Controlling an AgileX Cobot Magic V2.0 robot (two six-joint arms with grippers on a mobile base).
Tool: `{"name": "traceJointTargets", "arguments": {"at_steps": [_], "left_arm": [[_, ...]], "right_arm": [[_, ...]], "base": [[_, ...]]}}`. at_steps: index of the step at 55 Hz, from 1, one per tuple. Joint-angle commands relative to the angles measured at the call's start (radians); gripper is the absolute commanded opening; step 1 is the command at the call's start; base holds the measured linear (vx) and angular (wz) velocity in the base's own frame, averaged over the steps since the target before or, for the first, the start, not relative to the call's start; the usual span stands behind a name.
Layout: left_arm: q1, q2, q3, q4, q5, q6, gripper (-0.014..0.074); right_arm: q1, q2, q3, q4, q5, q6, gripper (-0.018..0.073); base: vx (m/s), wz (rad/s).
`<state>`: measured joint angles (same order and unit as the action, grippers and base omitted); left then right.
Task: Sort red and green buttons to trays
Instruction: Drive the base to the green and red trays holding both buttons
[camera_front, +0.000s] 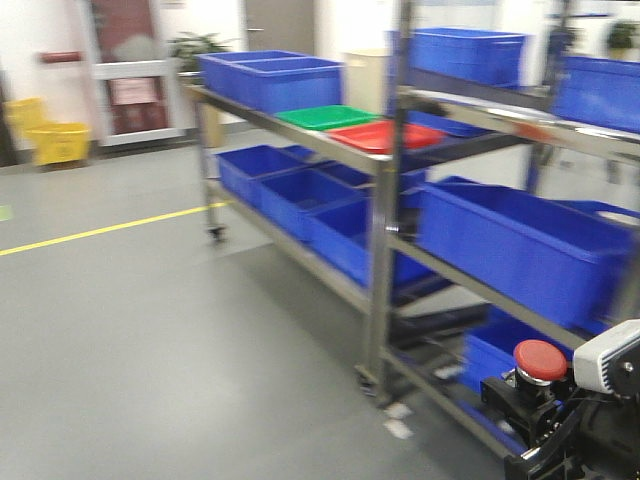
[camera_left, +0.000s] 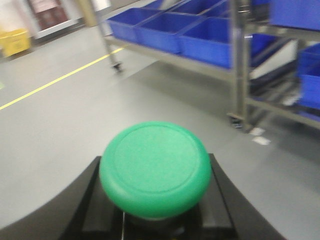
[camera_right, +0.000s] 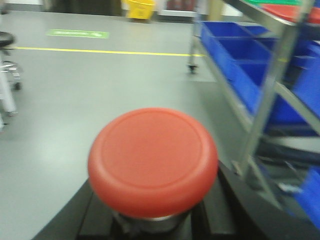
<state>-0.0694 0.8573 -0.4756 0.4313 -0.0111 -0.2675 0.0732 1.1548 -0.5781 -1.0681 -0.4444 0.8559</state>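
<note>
Two buttons sit in my grippers above the grey floor (camera_left: 60, 120): the left gripper (camera_left: 157, 227) clasps the green button (camera_left: 155, 167), and the right gripper (camera_right: 152, 227) grips the red button (camera_right: 152, 160). On the rack's (camera_front: 385, 250) top shelf, the green tray (camera_front: 325, 117) and red tray (camera_front: 385, 135) lie side by side near blue crates (camera_front: 270, 78).

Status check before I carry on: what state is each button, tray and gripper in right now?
green button, cap up, not yet in a tray
red button, cap up, not yet in a tray
left gripper, jaws shut on green button
right gripper, jaws shut on red button
green tray, on the rack shelf, no button seen in it
red tray, beside the green tray, no button seen in it
</note>
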Motion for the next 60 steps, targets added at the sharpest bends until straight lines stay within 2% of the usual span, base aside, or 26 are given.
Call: {"name": "traceJointTargets", "arguments": {"at_steps": [1, 32, 60], "left_arm": [[-0.004, -0.012, -0.029, -0.011, -0.078, -0.01, -0.0003], [-0.004, -0.012, -0.029, -0.011, -0.077, -0.01, -0.0003], [-0.004, -0.012, -0.029, -0.011, -0.073, -0.01, -0.0003]], "right_arm": [[-0.005, -0.022, -0.027, 0.028, -0.055, -0.002, -0.0008], [-0.005, -0.023, -0.027, 0.027, -0.055, -0.002, -0.0008], [-0.005, -0.022, -0.027, 0.027, -0.056, -0.002, -0.0008]], "base": [[0.2, 0.71], [0.28, 0.63], [0.46, 0.22]]}}
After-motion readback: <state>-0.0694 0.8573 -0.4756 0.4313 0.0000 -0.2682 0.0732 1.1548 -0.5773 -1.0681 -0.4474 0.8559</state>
